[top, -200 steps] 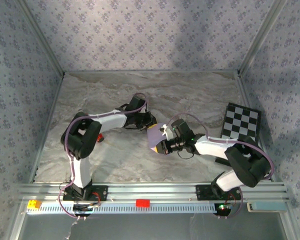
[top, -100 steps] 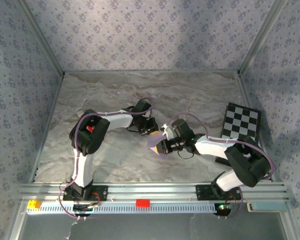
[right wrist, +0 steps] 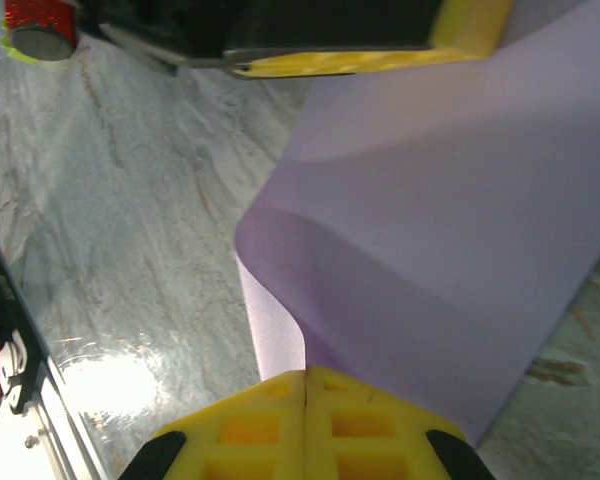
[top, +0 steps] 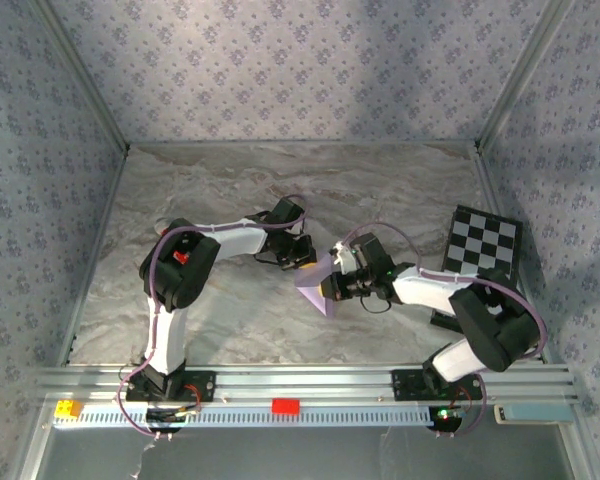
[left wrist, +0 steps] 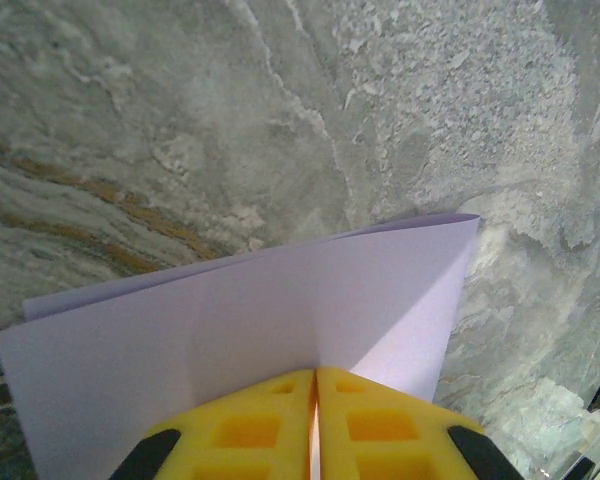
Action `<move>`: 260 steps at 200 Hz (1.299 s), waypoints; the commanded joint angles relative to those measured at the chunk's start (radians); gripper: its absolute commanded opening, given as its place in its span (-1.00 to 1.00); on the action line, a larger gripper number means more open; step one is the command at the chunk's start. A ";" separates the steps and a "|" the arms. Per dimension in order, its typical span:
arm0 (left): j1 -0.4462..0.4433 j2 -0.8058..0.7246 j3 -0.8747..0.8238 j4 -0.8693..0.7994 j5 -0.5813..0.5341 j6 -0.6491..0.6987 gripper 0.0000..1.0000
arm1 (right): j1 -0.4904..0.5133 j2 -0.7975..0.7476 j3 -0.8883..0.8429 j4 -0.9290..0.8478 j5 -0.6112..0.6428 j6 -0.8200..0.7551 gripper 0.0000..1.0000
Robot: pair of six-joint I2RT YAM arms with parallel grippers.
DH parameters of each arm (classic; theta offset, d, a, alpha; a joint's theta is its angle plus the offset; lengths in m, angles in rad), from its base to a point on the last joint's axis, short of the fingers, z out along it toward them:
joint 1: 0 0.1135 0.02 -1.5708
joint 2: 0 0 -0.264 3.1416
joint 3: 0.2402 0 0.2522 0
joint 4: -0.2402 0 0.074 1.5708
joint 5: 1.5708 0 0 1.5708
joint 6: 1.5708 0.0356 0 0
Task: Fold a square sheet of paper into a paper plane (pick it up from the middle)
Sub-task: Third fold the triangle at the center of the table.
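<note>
The square sheet of paper (top: 315, 290), pale lilac and folded over on itself, rests on the bench (top: 230, 190) near its middle, gripped from two sides. The left tool (top: 305, 264) is clenched on it: in the left wrist view its two yellow pads (left wrist: 250, 430) meet at the tip of the tool (left wrist: 315, 375) with the paper (left wrist: 230, 320) pinched between them, and two layers of the sheet fan out ahead of the pads, the rear layer's edge showing just above the front one. The right tool (top: 329, 289) is likewise clamped on the sheet: in the right wrist view the pads close together at the tip (right wrist: 306, 376) over a lower corner of the paper (right wrist: 440, 240), which curves upward from there in a soft bulge. At the top of that view a yellow finger (right wrist: 380, 55) of the left tool lies against the sheet's upper edge, and a small red cylinder (right wrist: 38, 25) stands on the marbled bench beyond. From above, the two tools face each other, just beside one another, with the sheet between them. The black-and-white checkered board (top: 483, 245) lies well apart at the bench's right side.
</note>
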 commanded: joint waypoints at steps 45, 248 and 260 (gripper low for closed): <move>-0.012 0.025 0.000 -0.067 -0.025 0.011 -0.81 | -0.012 0.045 0.049 -0.042 0.067 -0.021 -1.00; -0.011 0.019 -0.007 -0.067 -0.032 0.007 -0.82 | -0.012 0.076 0.097 -0.138 0.148 -0.050 -1.00; -0.012 0.019 -0.005 -0.067 -0.032 0.007 -0.83 | -0.011 0.077 0.099 -0.140 0.150 -0.051 -1.00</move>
